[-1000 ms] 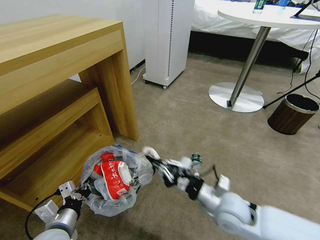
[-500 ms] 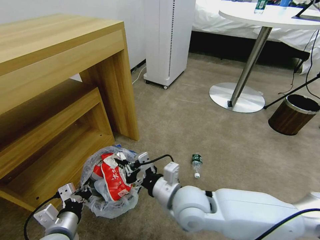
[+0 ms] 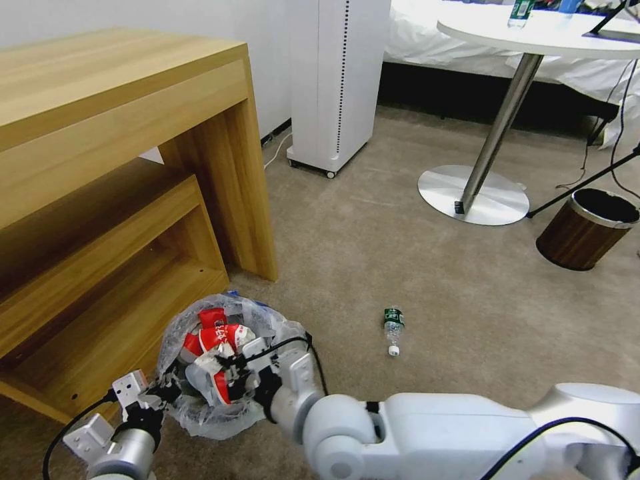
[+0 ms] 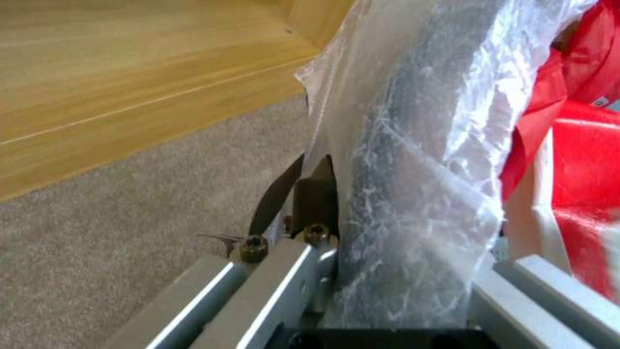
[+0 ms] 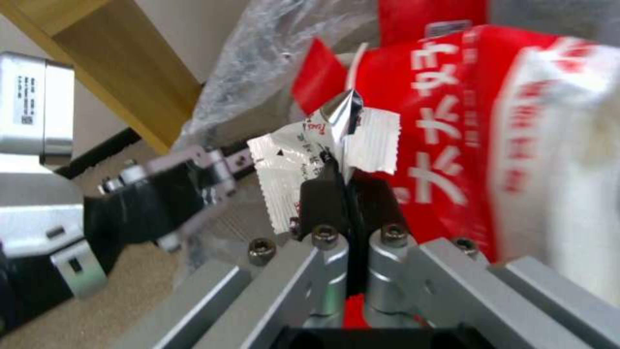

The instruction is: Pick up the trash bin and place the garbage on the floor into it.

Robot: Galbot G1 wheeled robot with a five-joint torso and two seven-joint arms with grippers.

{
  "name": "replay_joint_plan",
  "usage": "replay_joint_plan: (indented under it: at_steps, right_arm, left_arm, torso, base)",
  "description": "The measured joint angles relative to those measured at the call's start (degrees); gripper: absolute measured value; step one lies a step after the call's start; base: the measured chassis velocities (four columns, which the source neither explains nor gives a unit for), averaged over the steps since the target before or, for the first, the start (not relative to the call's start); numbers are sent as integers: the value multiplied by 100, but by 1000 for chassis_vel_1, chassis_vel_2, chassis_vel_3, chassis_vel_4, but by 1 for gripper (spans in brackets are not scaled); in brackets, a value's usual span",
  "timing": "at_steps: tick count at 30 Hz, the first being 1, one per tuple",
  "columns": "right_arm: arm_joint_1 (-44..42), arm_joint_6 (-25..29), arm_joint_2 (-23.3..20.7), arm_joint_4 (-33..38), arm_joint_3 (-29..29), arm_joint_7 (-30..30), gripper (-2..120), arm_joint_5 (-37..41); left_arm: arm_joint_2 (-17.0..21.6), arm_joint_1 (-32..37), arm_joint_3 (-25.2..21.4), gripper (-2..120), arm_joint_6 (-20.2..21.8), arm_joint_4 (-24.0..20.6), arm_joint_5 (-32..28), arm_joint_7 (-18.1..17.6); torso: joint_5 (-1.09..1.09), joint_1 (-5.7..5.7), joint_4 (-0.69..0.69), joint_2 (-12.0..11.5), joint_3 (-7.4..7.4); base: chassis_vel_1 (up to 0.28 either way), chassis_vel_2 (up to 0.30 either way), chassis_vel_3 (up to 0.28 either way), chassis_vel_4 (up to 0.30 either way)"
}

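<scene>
Your right gripper (image 3: 230, 373) has swung in from beside the bottle and now sits low over the mouth of the trash bin (image 3: 220, 360), deeper in than half a second ago. Its fingers (image 5: 323, 194) are clenched on a small white and silvery wrapper (image 5: 445, 145), so the wrapper is not let go yet. The red wrapper used to stand tall in the bin; now it looks pushed down among the other red pieces. Your left gripper (image 3: 157, 393) is at the near rim of the bin, and its fingers (image 4: 313, 198) are pinching the plastic bag liner (image 4: 413, 194) and the rim to hold the bin steady. The bin sits on the floor (image 3: 400, 253) by the wooden shelf (image 3: 133, 200). The bottle (image 3: 393, 328) still lies on the carpet, so I think that one is left to do.
</scene>
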Motion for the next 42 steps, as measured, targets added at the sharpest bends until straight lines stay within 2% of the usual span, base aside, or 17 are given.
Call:
replay_joint_plan:
  at_steps: [6,15,18,19,22,23,24,26,27,30,31,33,34,37,42]
  right_arm:
    - [-28,-225,424,-254,31,428,0,192]
    - [-120,-497,438,-227,77,685,2,316]
    - [-188,-424,413,-226,114,601,17,215]
    - [-188,-424,413,-226,114,601,17,215]
    - [-194,-338,327,-157,194,380,30,102]
    - [-194,-338,327,-157,194,380,30,102]
    - [-191,-311,283,-121,222,308,37,56]
    - [-186,-294,213,-53,257,232,45,15]
    - [-186,-294,213,-53,257,232,45,15]
    - [-205,-235,31,55,292,58,60,-207]
    - [-205,-235,31,55,292,58,60,-207]
    - [-257,-44,-132,45,346,-269,70,-582]
    - [-257,-44,-132,45,346,-269,70,-582]
    - [-409,501,-293,-98,547,-928,88,-1080]
    - [-501,961,-332,-274,677,-1404,99,-1395]
  left_arm:
    - [8,12,-2,0,-25,25,2,21]
    - [41,11,-16,0,-39,50,-9,26]
    - [53,4,-15,0,-42,80,-12,31]
    - [53,4,-15,0,-42,80,-12,31]
    - [62,-10,-16,0,-44,114,-17,33]
    - [62,-10,-16,0,-44,114,-17,33]
    - [60,-20,-14,0,-45,131,-16,35]
    - [59,-36,-4,0,-47,146,-16,37]
    - [59,-36,-4,0,-47,146,-16,37]
    - [73,-77,-10,0,-47,161,-34,37]
    - [73,-77,-10,0,-47,161,-34,37]
    - [76,-82,-16,0,-48,184,-38,34]
    - [76,-82,-16,0,-48,184,-38,34]
    - [55,-94,9,0,-45,222,-32,33]
    - [43,-125,26,0,-39,235,-26,33]
  torso:
    - [0,0,0,0,0]
    - [0,0,-1,0,0]
    - [1,0,0,0,0]
    - [1,0,0,0,0]
    - [1,0,0,0,0]
    - [1,0,0,0,0]
    - [1,0,0,0,0]
    - [1,0,0,0,0]
    - [1,0,0,0,0]
    - [2,0,0,0,0]
    - [2,0,0,0,0]
    - [1,0,0,0,0]
    - [1,0,0,0,0]
    - [1,0,-1,0,0]
    - [1,0,-1,0,0]
  base:
    - [0,0,0,0]
    - [0,0,0,0]
    - [0,0,0,0]
    - [0,0,0,0]
    - [0,0,0,0]
    - [0,0,0,0]
    - [0,0,0,0]
    - [0,0,0,0]
    - [0,0,0,0]
    - [0,0,0,0]
    - [0,0,0,0]
    - [0,0,0,0]
    - [0,0,0,0]
    - [0,0,0,0]
    - [0,0,0,0]
